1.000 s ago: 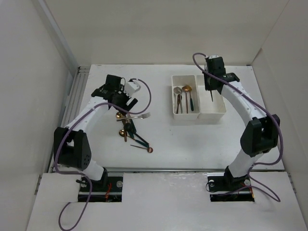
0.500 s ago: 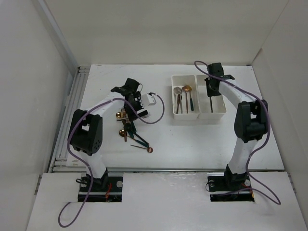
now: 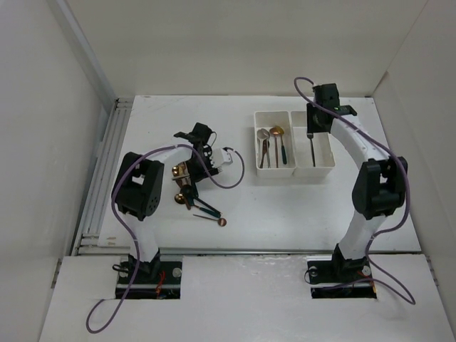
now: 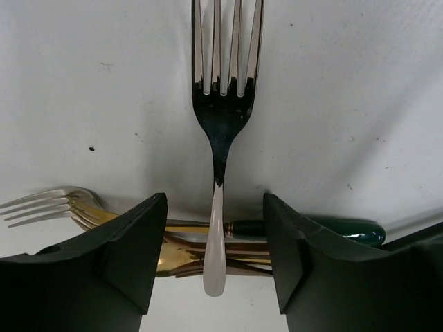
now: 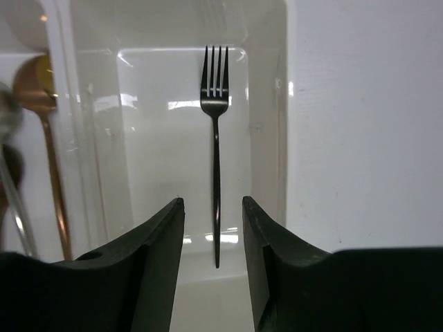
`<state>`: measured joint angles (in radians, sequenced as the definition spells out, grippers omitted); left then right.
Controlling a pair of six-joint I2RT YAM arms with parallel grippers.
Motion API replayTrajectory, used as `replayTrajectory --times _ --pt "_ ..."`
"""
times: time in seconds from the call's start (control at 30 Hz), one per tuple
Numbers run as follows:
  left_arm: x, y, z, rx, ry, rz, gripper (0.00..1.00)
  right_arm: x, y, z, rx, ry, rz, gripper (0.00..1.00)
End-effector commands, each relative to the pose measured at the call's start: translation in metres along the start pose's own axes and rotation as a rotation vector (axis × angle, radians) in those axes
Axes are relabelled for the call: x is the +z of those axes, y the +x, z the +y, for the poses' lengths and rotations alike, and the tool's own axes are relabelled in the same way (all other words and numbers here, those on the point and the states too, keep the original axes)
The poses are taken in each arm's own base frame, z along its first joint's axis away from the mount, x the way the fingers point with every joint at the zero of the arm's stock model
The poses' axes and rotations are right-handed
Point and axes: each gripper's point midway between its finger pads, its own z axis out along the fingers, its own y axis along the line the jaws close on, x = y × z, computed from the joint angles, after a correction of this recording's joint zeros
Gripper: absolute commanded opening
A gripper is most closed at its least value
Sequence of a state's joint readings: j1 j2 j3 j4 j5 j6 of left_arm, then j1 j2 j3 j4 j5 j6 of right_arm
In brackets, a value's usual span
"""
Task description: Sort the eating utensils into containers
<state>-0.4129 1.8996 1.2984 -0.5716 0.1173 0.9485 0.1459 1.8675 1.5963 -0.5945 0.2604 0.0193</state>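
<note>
My left gripper [image 3: 194, 166] [image 4: 214, 232] is open and low over the utensil pile [image 3: 194, 194]. Its jaws stand either side of the handle of a silver fork [image 4: 220, 117], whose tines point away. Gold forks [image 4: 76, 211] and a teal handle [image 4: 339, 229] lie under that handle. My right gripper [image 3: 314, 122] [image 5: 213, 221] is open above the right white bin [image 3: 332, 155] [image 5: 277, 104]. A dark fork [image 3: 312, 148] [image 5: 215, 138] lies loose in that bin. The left bin [image 3: 256, 146] holds four spoons, one of them copper [image 5: 43, 90].
A copper spoon [image 3: 218, 221] and teal-handled utensils [image 3: 206, 206] lie at the near end of the pile. White walls enclose the table on three sides. A ribbed rail [image 3: 107, 157] runs along the left edge.
The dark fork went from under my right gripper into the right bin, and that gripper opened. My left gripper swung right and down over the silver fork.
</note>
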Motion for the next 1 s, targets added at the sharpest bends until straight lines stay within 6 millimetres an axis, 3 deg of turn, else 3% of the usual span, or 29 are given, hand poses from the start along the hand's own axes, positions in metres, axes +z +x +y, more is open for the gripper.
replayTrajectory --times 0.0,0.13,0.23,0.33,0.4,0.43,0.47,0.5,0.53,0.57,0.6,0.63,0.67,0.7,0.73,0.77,0.8,0.87,0.97 --pt "-0.004 -0.008 0.007 0.022 -0.012 -0.014 0.53 -0.055 -0.055 -0.001 0.056 -0.057 -0.198 0.45" --pt "0.011 -0.010 0.000 0.001 0.029 0.001 0.35 -0.067 -0.058 -0.003 0.062 -0.068 -0.227 0.45" --pt "0.015 -0.005 -0.008 -0.029 0.063 0.018 0.02 -0.075 -0.059 -0.006 0.066 -0.060 -0.240 0.45" --pt "0.006 -0.021 -0.003 -0.088 0.065 -0.052 0.00 -0.083 -0.058 -0.004 0.069 -0.067 -0.240 0.45" --pt "-0.017 -0.048 0.011 -0.135 0.045 -0.164 0.00 -0.098 -0.063 0.008 0.060 -0.072 -0.271 0.46" --pt "-0.027 -0.057 0.019 -0.171 0.036 -0.211 0.00 -0.104 -0.065 0.013 0.053 -0.076 -0.284 0.51" --pt "-0.036 -0.070 0.021 -0.238 0.050 -0.252 0.00 -0.117 -0.069 0.017 0.074 -0.092 -0.309 1.00" --pt "-0.069 -0.093 0.041 -0.275 0.027 -0.374 0.00 -0.127 -0.071 0.030 0.074 -0.129 -0.326 1.00" --pt "-0.086 -0.104 0.048 -0.323 0.025 -0.430 0.00 -0.135 -0.070 0.038 0.085 -0.155 -0.334 1.00" --pt "-0.103 -0.116 0.058 -0.374 0.016 -0.494 0.00 -0.158 -0.082 0.044 0.139 -0.208 -0.396 1.00" --pt "-0.131 -0.136 0.073 -0.493 0.000 -0.596 0.00 -0.168 -0.084 0.054 0.163 -0.259 -0.420 1.00" --pt "-0.153 -0.141 0.085 -0.573 -0.028 -0.661 0.00 -0.176 -0.076 0.076 0.173 -0.355 -0.416 1.00" --pt "-0.166 -0.147 0.090 -0.647 -0.039 -0.707 0.00 -0.193 -0.088 0.091 0.217 -0.445 -0.490 1.00" --pt "-0.180 -0.147 0.101 -0.730 -0.065 -0.751 0.00 -0.221 -0.092 0.101 0.286 -0.552 -0.540 1.00" --pt "-0.204 -0.147 0.115 -0.879 -0.116 -0.827 0.00 -0.236 -0.088 0.121 0.294 -0.668 -0.555 1.00" --pt "-0.213 -0.146 0.120 -0.940 -0.141 -0.859 0.00 -0.241 -0.071 0.148 0.286 -0.746 -0.540 1.00" --pt "-0.220 -0.144 0.123 -0.996 -0.168 -0.882 0.00 -0.259 -0.077 0.162 0.330 -0.809 -0.584 1.00" --pt "-0.236 -0.134 0.126 -1.128 -0.229 -0.925 0.00 -0.278 -0.066 0.196 0.341 -0.866 -0.576 1.00" --pt "-0.234 -0.127 0.123 -1.243 -0.215 -0.889 0.00 -0.281 -0.059 0.240 0.343 -0.950 -0.513 1.00"
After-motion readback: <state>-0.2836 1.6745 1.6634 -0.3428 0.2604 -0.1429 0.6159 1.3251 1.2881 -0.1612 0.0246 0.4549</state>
